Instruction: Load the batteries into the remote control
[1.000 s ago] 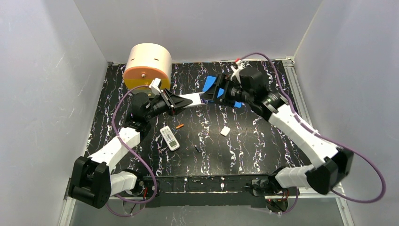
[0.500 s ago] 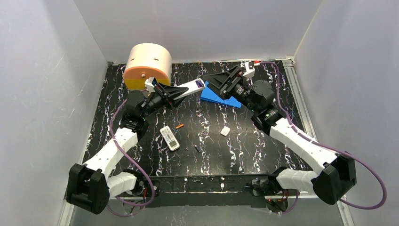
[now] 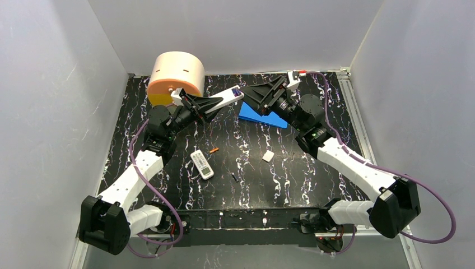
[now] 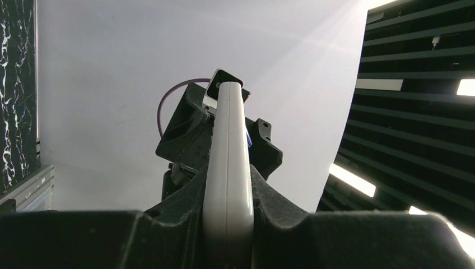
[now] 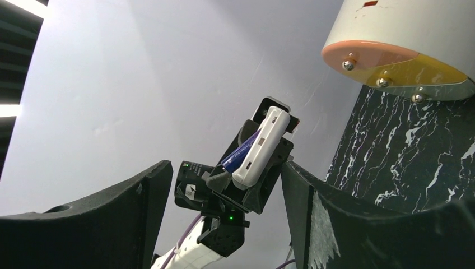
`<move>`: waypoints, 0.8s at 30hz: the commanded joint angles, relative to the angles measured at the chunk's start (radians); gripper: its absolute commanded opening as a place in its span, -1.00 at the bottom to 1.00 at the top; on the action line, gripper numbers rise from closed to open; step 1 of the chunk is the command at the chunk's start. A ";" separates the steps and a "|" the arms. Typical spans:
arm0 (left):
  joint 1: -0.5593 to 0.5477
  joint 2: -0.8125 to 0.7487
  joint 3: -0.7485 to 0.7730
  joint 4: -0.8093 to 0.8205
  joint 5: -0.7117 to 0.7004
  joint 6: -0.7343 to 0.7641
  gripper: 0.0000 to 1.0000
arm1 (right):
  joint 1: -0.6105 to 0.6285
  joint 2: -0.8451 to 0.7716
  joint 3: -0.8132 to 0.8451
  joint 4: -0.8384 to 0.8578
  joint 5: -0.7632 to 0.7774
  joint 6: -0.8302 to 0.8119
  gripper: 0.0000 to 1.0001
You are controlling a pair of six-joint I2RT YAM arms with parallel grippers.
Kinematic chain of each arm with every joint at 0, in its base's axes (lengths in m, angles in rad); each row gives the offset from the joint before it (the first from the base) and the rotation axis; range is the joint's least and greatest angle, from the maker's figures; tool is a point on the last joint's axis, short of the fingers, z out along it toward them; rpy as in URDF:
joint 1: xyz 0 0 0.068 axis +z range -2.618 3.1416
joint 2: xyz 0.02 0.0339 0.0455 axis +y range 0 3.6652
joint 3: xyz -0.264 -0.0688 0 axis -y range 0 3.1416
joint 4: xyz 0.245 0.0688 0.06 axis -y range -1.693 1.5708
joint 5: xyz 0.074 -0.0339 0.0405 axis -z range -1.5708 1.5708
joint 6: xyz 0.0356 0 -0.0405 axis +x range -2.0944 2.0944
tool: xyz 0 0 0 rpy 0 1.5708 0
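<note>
A: The dark battery (image 3: pixel 233 176) just right of the lying remote (image 3: pixel 202 164): which end is which?
B: Too small to tell.
A: And the blue wedge (image 3: pixel 268 120) beyond that remote?
B: Its far edge is hidden behind the right gripper (image 3: pixel 251 100).

The left arm (image 3: pixel 131 178) reaches from its base toward 1 o'clock. The left end effector (image 3: pixel 215 103) is lifted off the table, aimed at 2 o'clock and clamped on the remote control (image 3: pixel 228 97). The right arm (image 3: pixel 353 162) stretches toward 11 o'clock. The right end effector (image 3: pixel 251 94) faces 9 o'clock with its fingers (image 5: pixel 140 213) spread wide and empty, tip near the left one's.
</note>
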 commanded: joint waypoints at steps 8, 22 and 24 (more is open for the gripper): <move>-0.001 -0.034 0.018 0.037 0.002 0.006 -1.00 | 0.016 0.055 0.116 0.005 -0.032 -0.039 0.24; -0.002 -0.026 0.024 0.037 0.010 0.017 -1.00 | 0.021 0.078 0.141 -0.054 -0.012 -0.054 -0.02; -0.002 -0.026 0.031 0.036 0.014 0.026 -1.00 | 0.021 0.082 0.153 -0.088 -0.009 -0.053 -0.09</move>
